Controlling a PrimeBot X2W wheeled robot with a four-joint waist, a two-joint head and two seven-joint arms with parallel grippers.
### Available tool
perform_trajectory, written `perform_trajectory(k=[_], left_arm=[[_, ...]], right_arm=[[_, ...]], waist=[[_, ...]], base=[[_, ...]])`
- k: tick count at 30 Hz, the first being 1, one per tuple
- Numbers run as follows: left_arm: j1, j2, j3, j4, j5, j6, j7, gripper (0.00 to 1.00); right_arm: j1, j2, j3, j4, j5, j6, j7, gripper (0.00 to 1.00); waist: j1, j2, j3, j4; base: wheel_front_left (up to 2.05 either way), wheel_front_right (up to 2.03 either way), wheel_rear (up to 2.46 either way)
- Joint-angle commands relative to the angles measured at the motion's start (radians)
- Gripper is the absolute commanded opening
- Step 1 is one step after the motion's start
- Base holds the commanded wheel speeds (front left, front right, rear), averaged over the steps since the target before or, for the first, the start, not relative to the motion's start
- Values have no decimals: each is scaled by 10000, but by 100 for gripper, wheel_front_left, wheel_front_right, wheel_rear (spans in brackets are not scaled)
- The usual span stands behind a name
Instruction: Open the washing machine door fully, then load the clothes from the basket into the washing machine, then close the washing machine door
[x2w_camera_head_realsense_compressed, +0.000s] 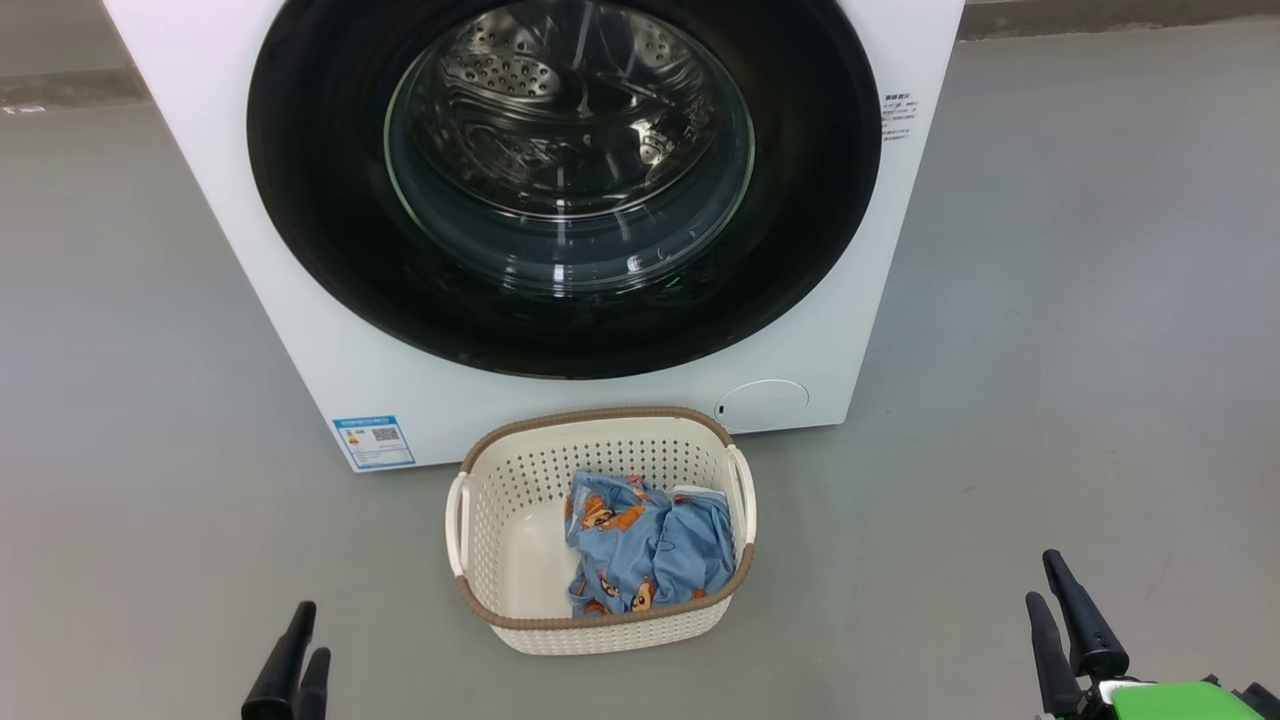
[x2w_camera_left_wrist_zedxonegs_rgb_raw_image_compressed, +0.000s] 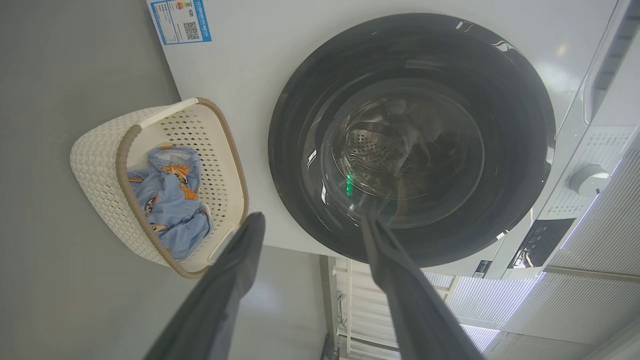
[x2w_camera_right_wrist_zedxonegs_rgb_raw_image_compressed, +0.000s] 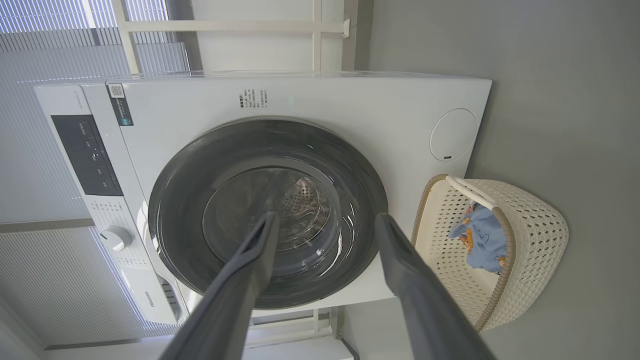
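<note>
**Door shut, clothes in basket, both grippers empty**

The big white front-loading washing machine (x2w_camera_head_realsense_compressed: 300, 340) stands on the grey floor (x2w_camera_head_realsense_compressed: 1050, 350). Its large round glossy black door (x2w_camera_head_realsense_compressed: 320, 200) with the clear glass bowl window lies closed flat against the front, and the perforated steel drum shows through the glass. A blue label sticker (x2w_camera_head_realsense_compressed: 373, 442) sits at the machine's lower left corner. The small cream-white perforated plastic basket (x2w_camera_head_realsense_compressed: 600, 415) with a brown woven-look rim stands on the floor just in front of the machine, below the door. The light blue bear-printed clothes (x2w_camera_head_realsense_compressed: 645, 545) lie crumpled inside it, towards its right side. The left gripper (x2w_camera_left_wrist_zedxonegs_rgb_raw_image_compressed: 312, 219) and the right gripper (x2w_camera_right_wrist_zedxonegs_rgb_raw_image_compressed: 327, 217) hang well apart from the basket, each with its dark fingers spread wide and nothing between them
</note>
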Motion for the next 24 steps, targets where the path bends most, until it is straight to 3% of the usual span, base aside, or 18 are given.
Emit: perform_trajectory(k=[1,5,24], left_arm=[[-354,167,-10,-335,114,-10,-124,100],[-388,256,-121,-433,275,-11,-285,100],[-545,496,-352,-783,1679,-17,-865,100]], right_arm=[[-356,-122,119,-314,-219,-1,-94,100],[-445,-224,251,-359,-434,-1,-230,100],[-851,-512,627,-448,-2228,-3,-795,100]], waist=[[14,0,-5,-4],[-4,0,20,-14],[-5,0,41,-51]], base=[[0,0,0],[0,0,0],[0,0,0]])
